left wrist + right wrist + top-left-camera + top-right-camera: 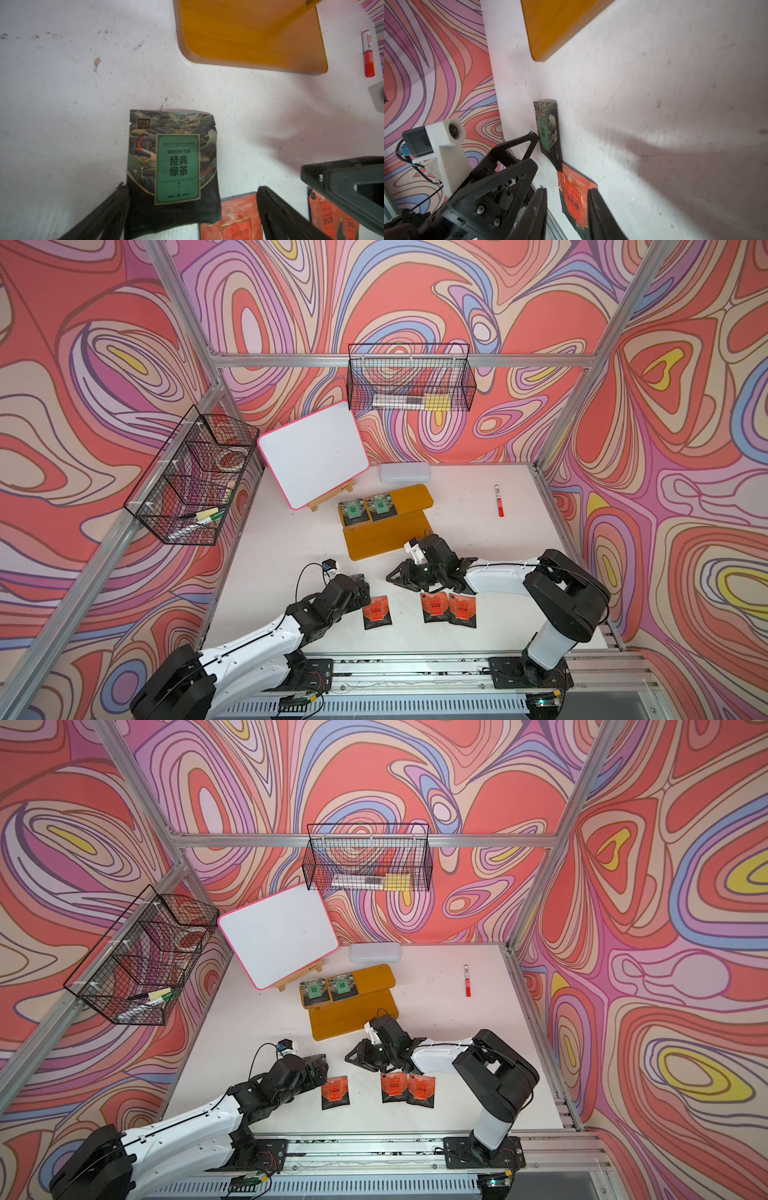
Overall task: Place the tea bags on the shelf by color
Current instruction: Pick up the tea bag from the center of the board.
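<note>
Currently, the left gripper point(192, 187) sits low over the white tabletop point(498, 572) with its jaws spread to full width. A flat black square sachet with a green label point(176, 168) lies on the tabletop between the two black fingers point(112, 207). One fingertip is at the sachet's edge; contact cannot be confirmed. A corner of this sachet overlaps a black sachet with an orange-red label point(376, 612), which lies just in front of the left gripper in both top views.

The right gripper point(568, 190) is near the left gripper and points toward it. Its jaws are partly apart, with a clear gap between the fingers. The same orange-red sachet shows on the tabletop beyond that gap.

Two further orange-red sachets point(435, 608) point(462, 610) lie side by side below the right arm.

The mustard-yellow two-tier stepped shelf point(386, 539) stands behind both grippers. Two green-label sachets point(352, 510) point(380, 506) lie side by side at the left end of its upper board.

A red marker pen point(498, 501) lies on the tabletop, well apart to the right of the shelf.
</note>
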Robot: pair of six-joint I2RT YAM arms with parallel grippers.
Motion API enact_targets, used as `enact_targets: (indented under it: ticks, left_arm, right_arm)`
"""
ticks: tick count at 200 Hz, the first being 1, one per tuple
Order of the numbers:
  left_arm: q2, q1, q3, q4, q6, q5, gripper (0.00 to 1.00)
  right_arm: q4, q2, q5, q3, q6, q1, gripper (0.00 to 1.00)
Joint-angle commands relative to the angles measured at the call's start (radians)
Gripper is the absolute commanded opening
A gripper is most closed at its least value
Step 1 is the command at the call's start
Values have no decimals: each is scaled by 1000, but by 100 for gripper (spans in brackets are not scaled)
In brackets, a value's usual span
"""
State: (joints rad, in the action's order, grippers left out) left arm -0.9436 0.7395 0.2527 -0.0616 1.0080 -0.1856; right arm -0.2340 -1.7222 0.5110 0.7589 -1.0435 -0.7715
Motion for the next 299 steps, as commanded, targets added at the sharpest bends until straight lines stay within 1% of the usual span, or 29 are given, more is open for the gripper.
enact_targets:
  ticks: [1, 33, 37, 98, 140, 299]
  left_arm:
    - [-16, -6, -24, 13, 17, 34, 97]
    - [-24, -7, -29, 36, 21, 54, 96]
    - [-24, -6, -30, 38, 21, 56, 96]
    - [-35, -6, -39, 70, 27, 75, 95]
    - [-37, -6, -41, 75, 27, 76, 95]
    - [-61, -6, -46, 103, 26, 83, 95]
  right_arm:
    - [-74, -31, 11, -1, -50, -12, 33]
    - [-83, -45, 0, 8, -71, -23, 33]
    - [-83, -71, -2, 9, -73, -24, 33]
    - [-99, -127, 0, 37, -89, -35, 31]
    - [-105, -165, 11, 69, -89, -40, 28]
    - [-168, -260, 21, 129, -132, -84, 25]
